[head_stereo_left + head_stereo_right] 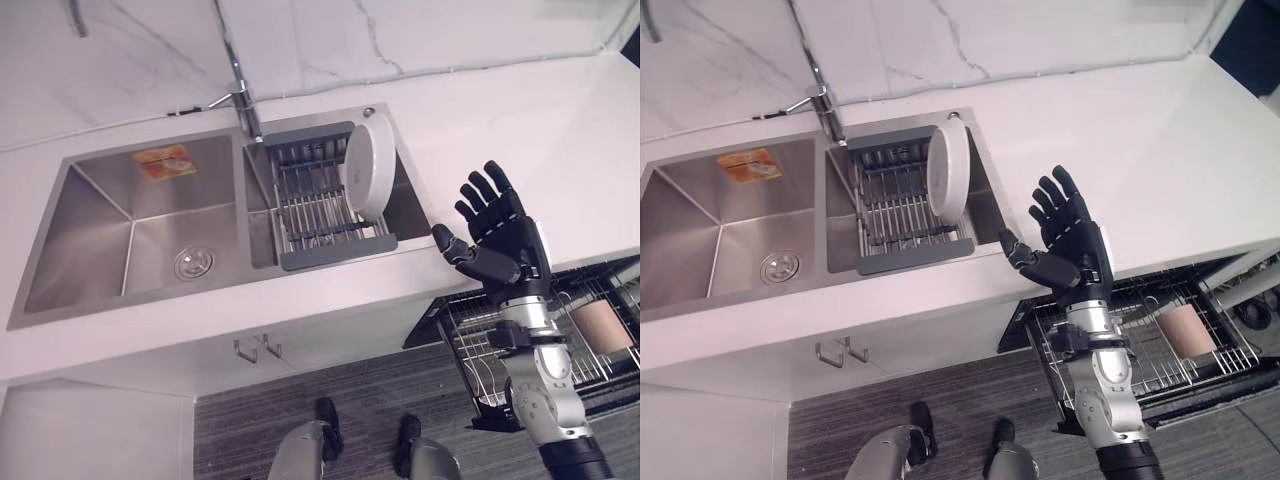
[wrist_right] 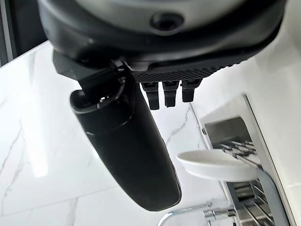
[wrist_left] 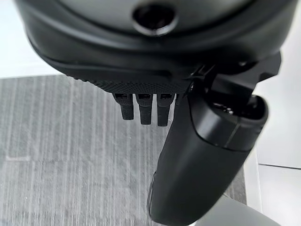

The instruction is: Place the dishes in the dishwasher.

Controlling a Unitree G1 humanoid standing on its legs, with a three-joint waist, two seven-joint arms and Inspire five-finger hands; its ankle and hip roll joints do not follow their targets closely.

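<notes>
The white plate (image 1: 370, 165) stands on edge in the drying rack (image 1: 320, 200) in the sink (image 1: 140, 230); the right robot hand (image 1: 500, 240), fingers spread and empty, hovers just beside the rack over the tabletop (image 1: 520, 130); reaching step; next, grasp the plate's rim.

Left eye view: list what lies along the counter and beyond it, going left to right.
Empty sink basin → faucet → drying rack → white plate standing on edge in the rack → right hand, fingers spread open above the counter edge → brown cup in the dishwasher rack.
</notes>
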